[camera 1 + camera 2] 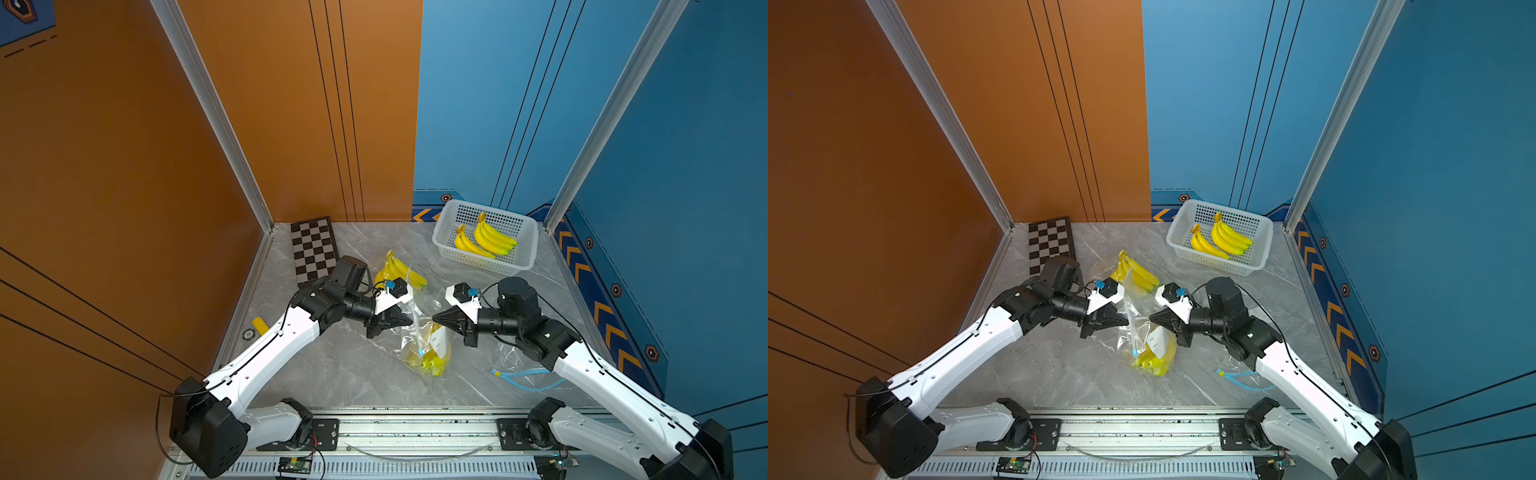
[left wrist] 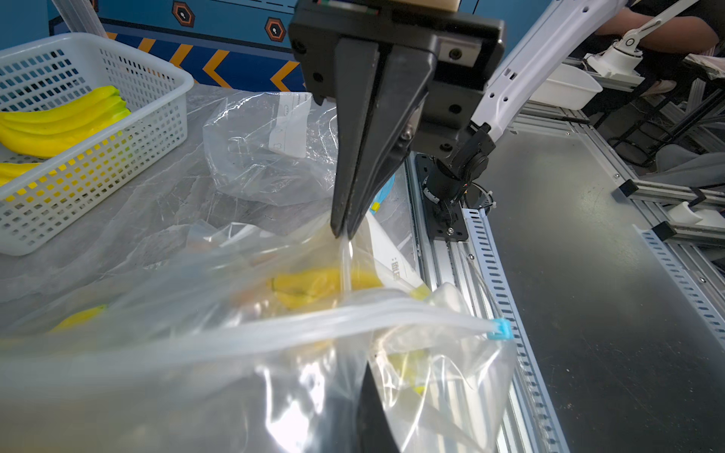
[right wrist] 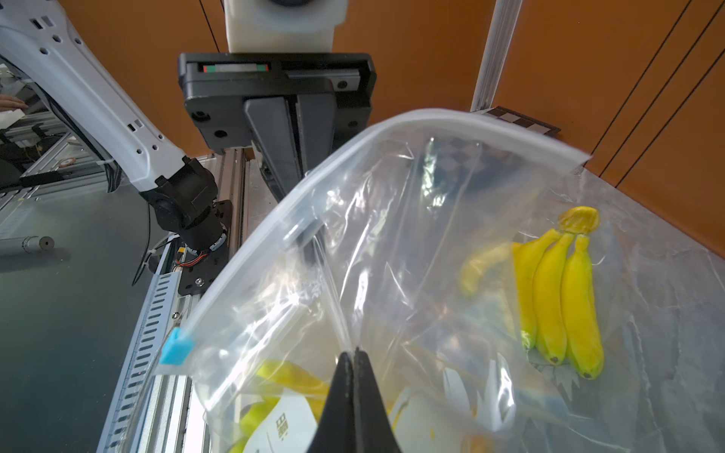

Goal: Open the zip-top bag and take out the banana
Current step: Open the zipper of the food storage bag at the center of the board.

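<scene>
Squarely on the marble worktop (image 1: 353, 370), nearer the robot than the white basket (image 1: 527, 246), the clear zip-top bag (image 1: 417, 328) hangs lifted with its mouth closed and the banana (image 1: 428, 362) low inside. On that same side of the basket, the left claw (image 1: 409, 321) and right claw (image 1: 434, 318) face each other, each clamped on an opposite side of the bag below the zip.

Bright, even light; soft shadows; glare on the zip-top bag (image 2: 235, 372); near plastic blurred in wrist views.

zip-top bag (image 1: 422, 347): clear glossy plastic | basket (image 1: 473, 259): perforated plastic | table (image 1: 353, 365): smooth marble-look
</scene>
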Action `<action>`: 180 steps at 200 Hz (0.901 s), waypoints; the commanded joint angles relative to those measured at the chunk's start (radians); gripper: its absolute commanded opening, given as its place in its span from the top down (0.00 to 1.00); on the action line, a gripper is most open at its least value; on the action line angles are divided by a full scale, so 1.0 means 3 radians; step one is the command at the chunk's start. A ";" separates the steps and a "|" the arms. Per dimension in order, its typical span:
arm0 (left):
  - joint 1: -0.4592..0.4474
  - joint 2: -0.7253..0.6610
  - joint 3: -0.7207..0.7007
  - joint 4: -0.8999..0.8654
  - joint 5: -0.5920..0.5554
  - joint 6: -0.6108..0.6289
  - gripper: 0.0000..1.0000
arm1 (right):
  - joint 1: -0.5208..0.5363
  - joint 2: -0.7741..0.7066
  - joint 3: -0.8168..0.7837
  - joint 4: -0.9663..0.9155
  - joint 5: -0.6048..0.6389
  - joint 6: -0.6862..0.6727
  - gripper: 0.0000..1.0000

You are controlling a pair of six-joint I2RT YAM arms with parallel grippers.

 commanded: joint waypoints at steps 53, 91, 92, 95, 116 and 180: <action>0.0178 -0.0003 0.0016 -0.0575 -0.0080 -0.0066 0.77 | -0.0006 -0.0117 -0.0205 0.0098 0.0316 0.0361 1.00; 0.0112 0.0133 0.0124 -0.0537 -0.0082 -0.0114 0.02 | 0.0201 -0.0087 -0.0208 0.0130 0.0393 0.0346 1.00; 0.0114 0.0135 0.0128 -0.0534 -0.0082 -0.0116 0.02 | 0.0202 -0.0089 -0.0208 0.0131 0.0397 0.0346 1.00; 0.0119 0.0136 0.0131 -0.0520 -0.0082 -0.0120 0.02 | 0.0200 -0.0091 -0.0209 0.0122 0.0393 0.0346 1.00; 0.0147 0.0137 0.0157 -0.0436 -0.0085 -0.0178 0.02 | 0.0194 -0.0116 -0.0221 0.0101 0.0386 0.0326 1.00; 0.0142 0.0397 0.0272 -0.0192 0.0505 -0.0276 0.02 | 0.0162 -0.0050 -0.0232 0.0053 0.0181 0.0133 1.00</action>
